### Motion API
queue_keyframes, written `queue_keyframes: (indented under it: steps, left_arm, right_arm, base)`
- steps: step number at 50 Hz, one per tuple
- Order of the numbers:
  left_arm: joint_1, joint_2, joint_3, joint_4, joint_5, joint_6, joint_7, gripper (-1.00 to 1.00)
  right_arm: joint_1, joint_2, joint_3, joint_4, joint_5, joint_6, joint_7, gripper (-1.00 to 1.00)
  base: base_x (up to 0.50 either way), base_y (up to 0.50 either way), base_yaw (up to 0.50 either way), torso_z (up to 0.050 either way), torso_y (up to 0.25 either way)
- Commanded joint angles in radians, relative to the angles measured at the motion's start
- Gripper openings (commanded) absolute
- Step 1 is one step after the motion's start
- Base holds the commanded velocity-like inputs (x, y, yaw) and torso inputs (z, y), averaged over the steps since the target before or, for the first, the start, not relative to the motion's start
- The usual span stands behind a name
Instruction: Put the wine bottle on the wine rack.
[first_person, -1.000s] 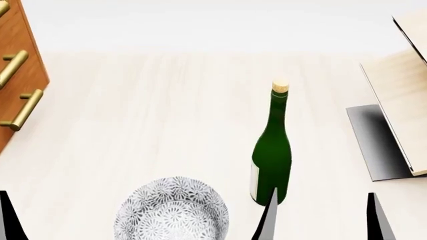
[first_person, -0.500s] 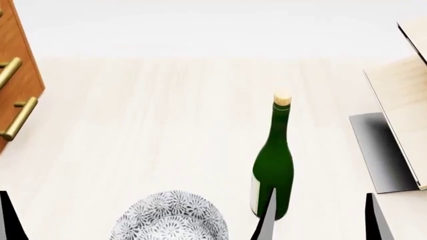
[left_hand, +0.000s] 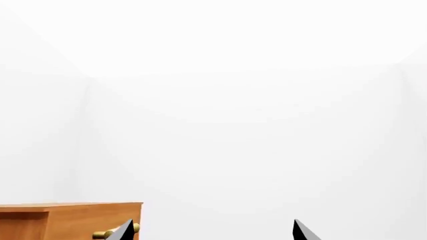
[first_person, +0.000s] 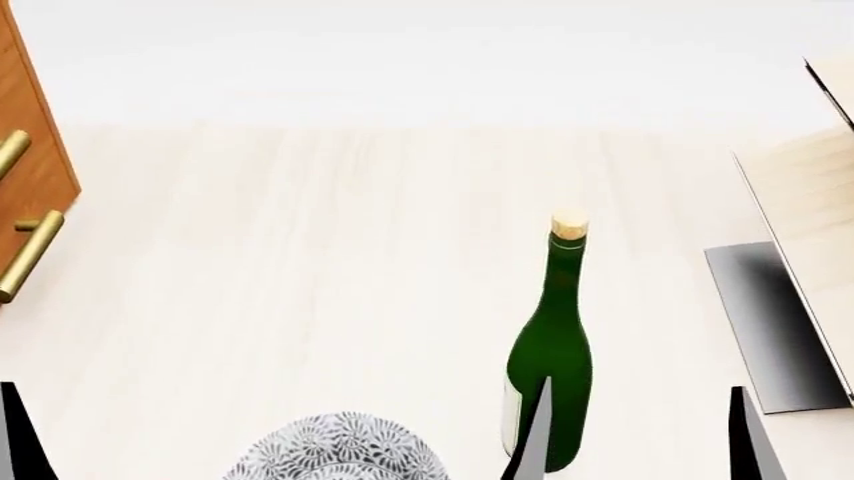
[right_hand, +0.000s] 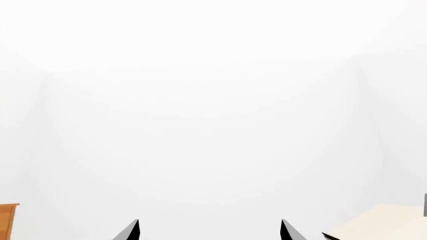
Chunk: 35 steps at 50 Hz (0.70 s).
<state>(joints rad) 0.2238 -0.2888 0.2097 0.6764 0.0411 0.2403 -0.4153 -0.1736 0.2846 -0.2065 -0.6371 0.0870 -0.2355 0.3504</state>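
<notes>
Pale tabletop (first_person: 307, 260) bears the wine bottle (first_person: 551, 350) upright, cork up; both grippers' fingers spread.

The wine bottle (first_person: 550, 350) stands upright on the pale wood counter (first_person: 307, 260), slim and dark green, its long neck ending in a tan cork, a pale label low on its side. The wine rack (first_person: 807, 270) sits well apart at the counter's right edge, cut off by the frame: slanted light-wood boards with a thin dark edge strip over a dark grey metal base; one board corner shows in the right wrist view (right_hand: 383, 225)
</notes>
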Motion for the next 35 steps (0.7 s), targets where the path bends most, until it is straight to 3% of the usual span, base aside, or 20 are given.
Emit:
queue_keyframes:
  steps: [1,35]
  left_arm:
    - [-0.002,-0.004,0.003,0.000,-0.001,0.000,-0.005,1.00]
    - [-0.004,-0.016,0.014,-0.004,0.000,0.005,-0.020,1.00]
  right_arm:
    - [0.003,0.004,-0.003,0.003,0.002,0.000,0.005,1.00]
    - [0.005,0.016,-0.013,0.003,0.002,0.000,0.020,1.00]
  base:
    - [0.09,0.00,0.00,0.000,0.000]
    - [0.09,0.00,0.00,0.000,0.000]
